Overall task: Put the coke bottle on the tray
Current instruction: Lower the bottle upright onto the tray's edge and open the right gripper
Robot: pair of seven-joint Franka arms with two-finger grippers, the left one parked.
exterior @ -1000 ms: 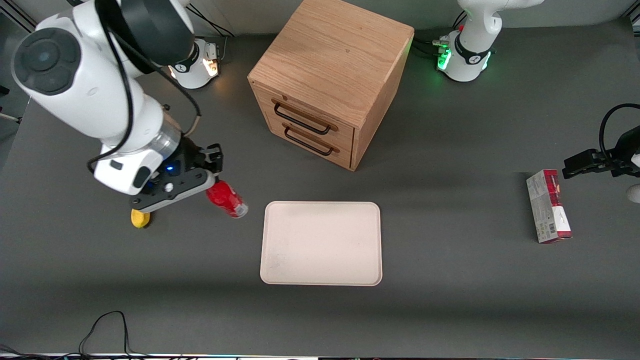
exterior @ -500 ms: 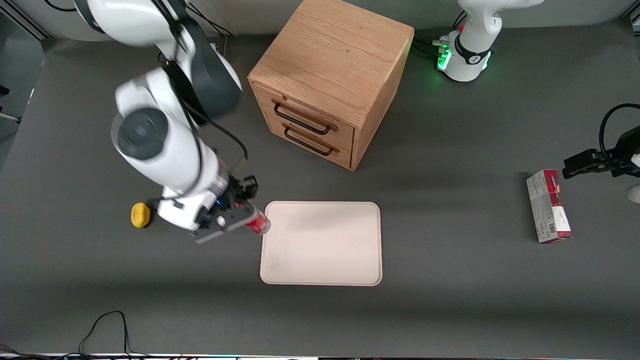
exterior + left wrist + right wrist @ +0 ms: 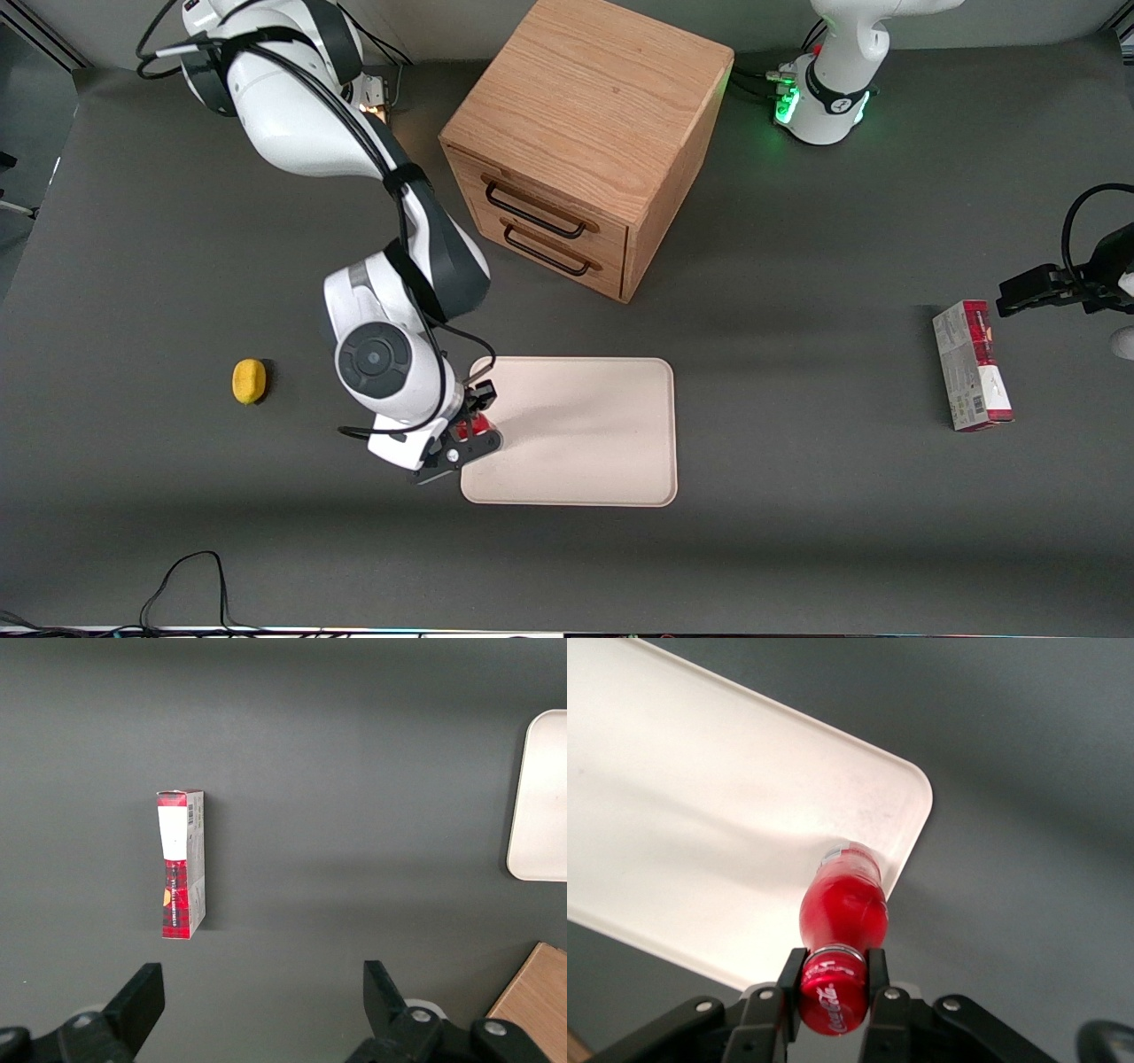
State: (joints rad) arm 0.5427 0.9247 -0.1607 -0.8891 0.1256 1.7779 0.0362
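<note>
Carrying stage, close to set-down. I read the gripper (image 3: 833, 988) as pinching the coke bottle (image 3: 842, 908) at its cap end, one finger on each side, bottle hanging base-down. Its clear base sits over the tray (image 3: 682, 815) just inside a rounded corner, near the rim; touching or not, I cannot tell. From the front the gripper (image 3: 469, 425) hangs over the tray's (image 3: 594, 425) edge toward the working arm's end. Next, I judge: lower until seated, perhaps nudge inward off the rim, then let go.
</note>
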